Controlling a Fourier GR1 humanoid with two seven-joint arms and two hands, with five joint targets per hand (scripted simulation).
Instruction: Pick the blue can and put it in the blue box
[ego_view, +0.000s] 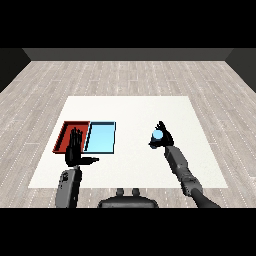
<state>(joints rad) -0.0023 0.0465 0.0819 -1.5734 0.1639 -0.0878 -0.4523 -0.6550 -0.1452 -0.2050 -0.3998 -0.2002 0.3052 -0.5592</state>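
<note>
Two trays lie side by side on the left part of the white counter (135, 107): the red tray (65, 131) on the left and the light blue tray (101, 137) just to its right, their long sides adjacent. Both trays are rectangular and shallow, with raised rims. The blue can (158, 135) is on the right half of the scene, well apart from the light blue tray, with bare counter between them. The right hand (164, 137) is at the can; its black fingers (161, 124) curl round the can from the far and right sides, and the can's pale blue top shows between the fingers and the thumb. Whether the can stands on the counter or is raised just above it cannot be told from this view. The right forearm (181, 169) runs from the lower right corner up and to the left toward the can. The left hand (74, 150) is at the near left, overlapping the near right corner of the red tray in the view; its fingers are straight and point toward the far side, the thumb juts out to the right, and it holds nothing. The left forearm (69, 186) rises from the lower left edge, nearly vertical in the view. Grey plank floor (125, 75) surrounds the counter on all visible sides.
</note>
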